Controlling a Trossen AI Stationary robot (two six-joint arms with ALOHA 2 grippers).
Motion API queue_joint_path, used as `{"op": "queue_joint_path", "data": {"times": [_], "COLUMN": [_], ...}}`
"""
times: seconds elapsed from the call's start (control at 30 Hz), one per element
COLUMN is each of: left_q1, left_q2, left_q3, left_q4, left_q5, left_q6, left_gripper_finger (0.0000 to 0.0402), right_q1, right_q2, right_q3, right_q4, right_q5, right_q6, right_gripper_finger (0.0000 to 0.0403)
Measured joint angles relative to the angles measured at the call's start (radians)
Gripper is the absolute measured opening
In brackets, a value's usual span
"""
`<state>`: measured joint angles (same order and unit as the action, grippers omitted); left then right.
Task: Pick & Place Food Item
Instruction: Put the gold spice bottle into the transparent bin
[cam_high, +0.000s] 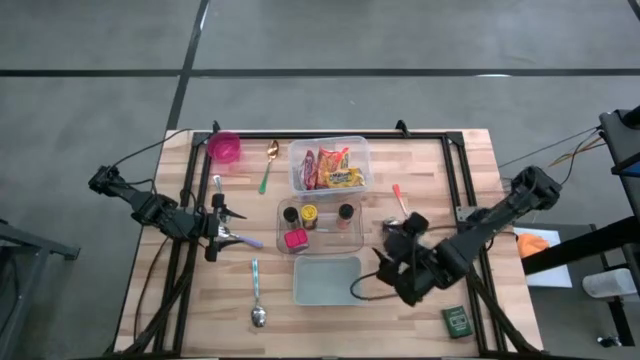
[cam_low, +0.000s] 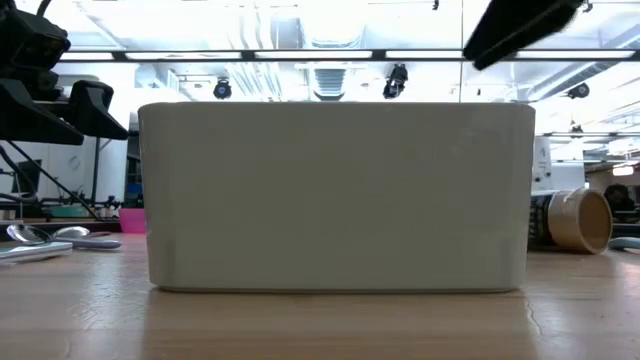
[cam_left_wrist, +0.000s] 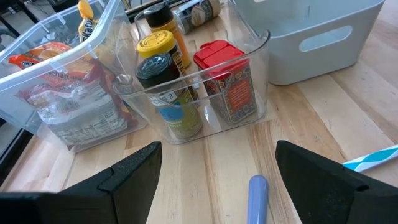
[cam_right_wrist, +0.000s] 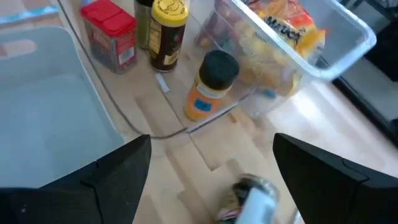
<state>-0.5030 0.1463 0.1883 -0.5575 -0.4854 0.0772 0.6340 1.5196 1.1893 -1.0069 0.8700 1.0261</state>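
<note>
Food sits in two clear containers at the table's middle. A clear tub (cam_high: 330, 165) holds snack packets (cam_right_wrist: 287, 30). A clear tray (cam_high: 320, 222) holds spice jars: a red-lidded tin (cam_left_wrist: 227, 87), a yellow-lidded bottle (cam_left_wrist: 158, 53), and a black-lidded bottle (cam_right_wrist: 210, 84) standing upright on their bases. My right gripper (cam_high: 392, 250) hovers open to the right of the tray, above the table, with nothing between its fingers (cam_right_wrist: 99, 180). My left gripper (cam_high: 235, 237) waits open, left of the tray, well above a lilac utensil handle (cam_left_wrist: 258, 196) without touching it.
A pale grey bin (cam_high: 327, 280) stands near the front edge and fills the low view (cam_low: 335, 195). A pink cup (cam_high: 224, 148), spoons (cam_high: 257, 300) and a green-handled spoon (cam_high: 268, 165) lie at the left. A small jar (cam_low: 575, 222) lies by my right gripper. A green box (cam_high: 457, 320) lies front right.
</note>
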Motion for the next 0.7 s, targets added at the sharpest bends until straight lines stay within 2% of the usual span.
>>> {"op": "queue_joint_path", "data": {"times": [0.37, 0.53, 0.7], "left_q1": [0.0, 0.0, 0.0], "left_q2": [0.0, 0.0, 0.0], "left_q3": [0.0, 0.0, 0.0], "left_q4": [0.0, 0.0, 0.0], "left_q5": [0.0, 0.0, 0.0], "left_q6": [0.0, 0.0, 0.0], "left_gripper_finger": [0.0317, 0.0317, 0.0317], "right_q1": [0.217, 0.252, 0.264], "right_q2": [0.021, 0.08, 0.156], "right_q3": [-0.225, -0.262, -0.226], "right_q4": [0.004, -0.009, -0.072], "right_q5": [0.157, 0.154, 0.146], "right_q6": [0.541, 0.649, 0.693], "right_gripper_finger": [0.0334, 0.0334, 0.0334]}}
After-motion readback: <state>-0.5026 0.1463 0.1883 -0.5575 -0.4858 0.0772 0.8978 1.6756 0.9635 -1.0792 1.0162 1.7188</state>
